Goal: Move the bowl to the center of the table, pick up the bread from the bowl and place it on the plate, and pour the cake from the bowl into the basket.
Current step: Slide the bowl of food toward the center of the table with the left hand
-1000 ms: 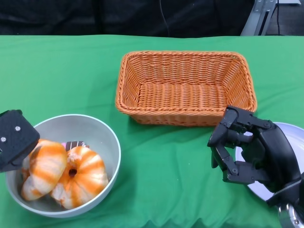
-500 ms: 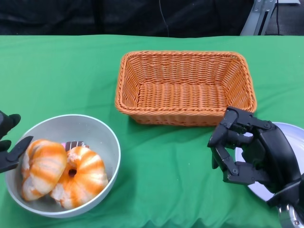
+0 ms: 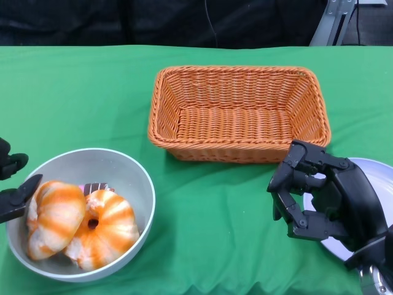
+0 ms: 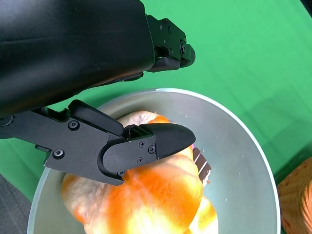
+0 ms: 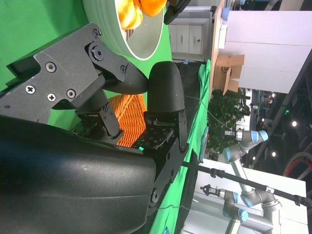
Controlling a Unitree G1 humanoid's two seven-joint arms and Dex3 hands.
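1. Bowl [image 3: 132,184], pale grey, sits at the near left of the green table [image 3: 215,215], well left of the table's middle.
2. Two orange-and-white striped bread rolls [image 3: 83,224] fill most of the bowl, one leaning on the other.
3. A small dark piece with a pink edge, the cake [image 3: 97,187], lies tucked behind the rolls against the bowl's inner wall.
4. The left hand [image 3: 13,187] comes in at the picture's left edge, right at the bowl's left rim.
5. Its fingers are spread and hold nothing; in the left wrist view one black finger [image 4: 146,146] reaches over the rim just above a roll, while another [image 4: 170,46] stays outside the bowl above the cloth.
6. Whether the lower finger touches the roll cannot be told.
7. The right hand [image 3: 319,200] hovers at the near right, between the basket and the plate, partly over the plate's left edge.
8. Its fingers are curled inward around an empty gap, gripping nothing.
9. The orange wicker basket [image 3: 239,147] stands past the middle of the table, with nothing in it.
10. The white plate [image 3: 377,172] lies at the near right edge, mostly hidden by the right hand.
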